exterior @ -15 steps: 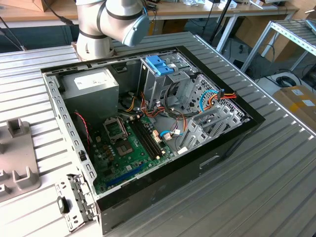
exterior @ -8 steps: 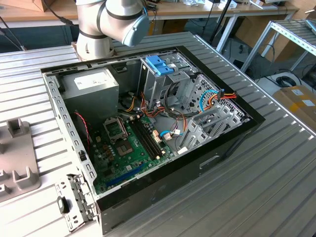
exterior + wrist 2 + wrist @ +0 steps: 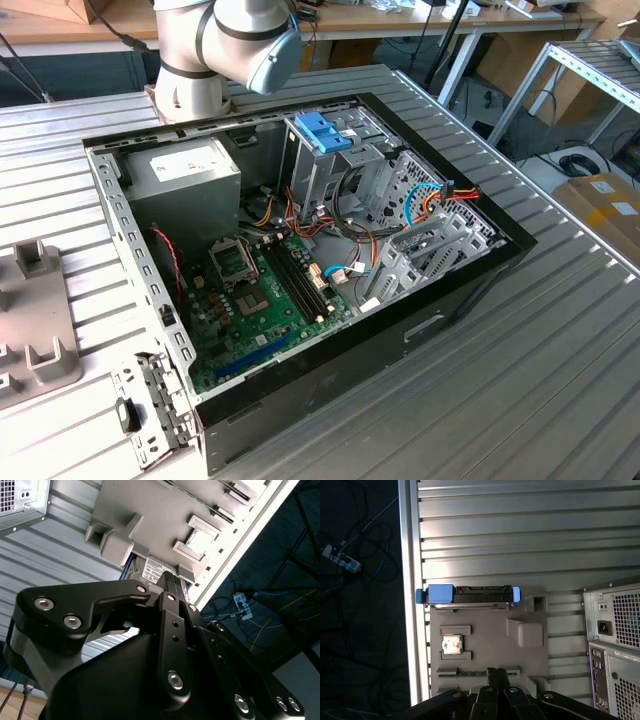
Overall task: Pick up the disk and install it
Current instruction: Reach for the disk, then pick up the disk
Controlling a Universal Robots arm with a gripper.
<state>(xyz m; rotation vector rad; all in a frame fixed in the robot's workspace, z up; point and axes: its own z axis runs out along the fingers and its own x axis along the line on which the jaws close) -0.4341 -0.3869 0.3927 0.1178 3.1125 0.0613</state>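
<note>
The disk [image 3: 468,594] stands on edge in a slot at one end of a grey holder tray [image 3: 490,635], with a light blue bracket [image 3: 440,594] at its ends. Its white label [image 3: 152,571] shows in the second wrist view, just beyond my fingertips. My gripper [image 3: 497,673] hangs above the middle of the tray, a short way from the disk, with its black fingers [image 3: 172,587] pressed together and nothing between them. The open computer case [image 3: 300,250] lies on the ribbed metal table in the exterior view.
A small square chip [image 3: 452,644] sits in a pocket of the tray. The case's rear panel [image 3: 615,630] stands close beside the tray. Inside the case are a power supply [image 3: 185,170], a blue caddy handle [image 3: 322,130] and the motherboard [image 3: 260,290]. The table edge [image 3: 410,590] runs past the disk.
</note>
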